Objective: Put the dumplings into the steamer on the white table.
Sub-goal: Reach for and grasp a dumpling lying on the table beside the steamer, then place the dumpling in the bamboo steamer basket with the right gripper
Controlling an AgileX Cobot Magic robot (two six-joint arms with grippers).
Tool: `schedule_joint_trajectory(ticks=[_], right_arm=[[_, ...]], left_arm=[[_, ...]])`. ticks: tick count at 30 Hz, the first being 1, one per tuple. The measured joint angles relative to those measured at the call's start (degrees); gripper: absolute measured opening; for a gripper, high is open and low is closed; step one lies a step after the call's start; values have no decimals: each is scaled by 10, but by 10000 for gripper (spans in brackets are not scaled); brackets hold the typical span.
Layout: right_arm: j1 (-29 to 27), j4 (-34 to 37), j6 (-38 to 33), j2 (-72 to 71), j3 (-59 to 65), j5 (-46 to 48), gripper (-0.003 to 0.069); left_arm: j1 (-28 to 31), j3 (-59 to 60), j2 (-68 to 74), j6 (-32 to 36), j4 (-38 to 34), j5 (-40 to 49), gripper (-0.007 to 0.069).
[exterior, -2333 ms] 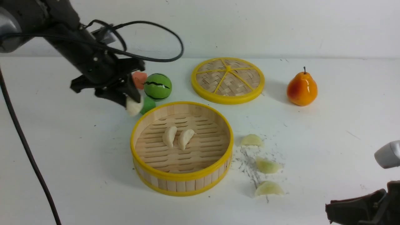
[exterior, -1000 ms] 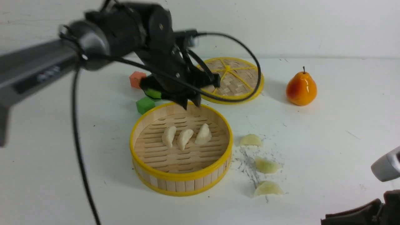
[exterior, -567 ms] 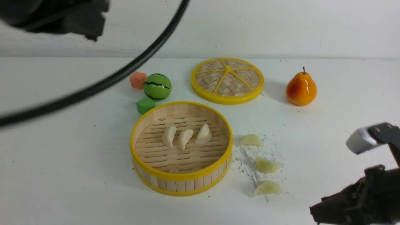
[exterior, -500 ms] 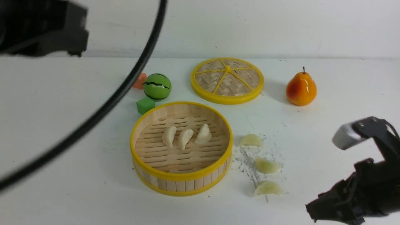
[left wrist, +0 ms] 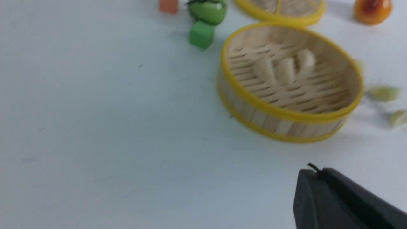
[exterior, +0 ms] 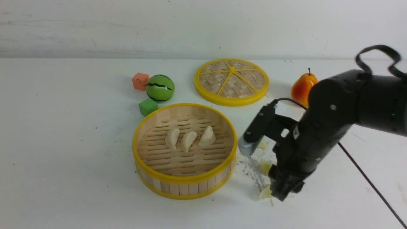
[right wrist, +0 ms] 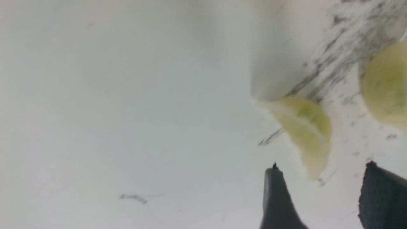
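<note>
Hovering low over the counter [exterior: 63,165], the right end effector [exterior: 282,193] is spread wide w/ nothing pinched. In the wrist view its 2 fingers [right wrist: 276,198] frame a gap, and the nearest green dumpling [right wrist: 305,127] lies just ahead of that gap, apart from both. In the front view the fingertips hide most of this dumpling; only a pale edge peeks out. The 2nd green dumpling [exterior: 264,166] sits near it, and the 3rd green dumpling [exterior: 262,145] is half covered by the arm's wrist camera housing. All 3 lie on the counter just right of the steamer [exterior: 186,181], which holds 3 cream dumplings [exterior: 188,141] side by side on its slat floor. Approx. half done, by my read. The left end effector [left wrist: 313,178] is pressed together, empty as far as I can see, and apart from the steamer.

Risks, as I judge them:
- The nearest dumpling lies skewed to the gap, so closing from here may catch only its thin tip and squirt it out, or flick it into no. 2.
- Pressing down too hard could pin it vs. the counter and skid it.
- The wrist housing is close to the steamer rim, so a careless swing on the lift could nudge the steamer & shift the 3 inside.
- The lid [exterior: 231,81] and pear [exterior: 300,90] are well apart, no concern.
</note>
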Motion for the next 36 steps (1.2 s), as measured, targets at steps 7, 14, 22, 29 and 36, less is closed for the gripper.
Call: schedule_joint_trajectory(ticks=[7,14,22,29,36], right_arm=[[0,-12,7,99,-73,43,356],[0,-1,9,132,-81,55,253],[1,53,84,128,-84,106,188],[3,99,130,56,-112,179,188],[68,92,195,74,-239,183,188]], left_arm=[[0,20,-9,-5,85,35,-14],[0,37,-9,-6,90,20,-14],[0,39,-9,-6,91,50,-14],[0,39,-9,-10,66,87,-14],[0,40,-9,-10,35,61,-13]])
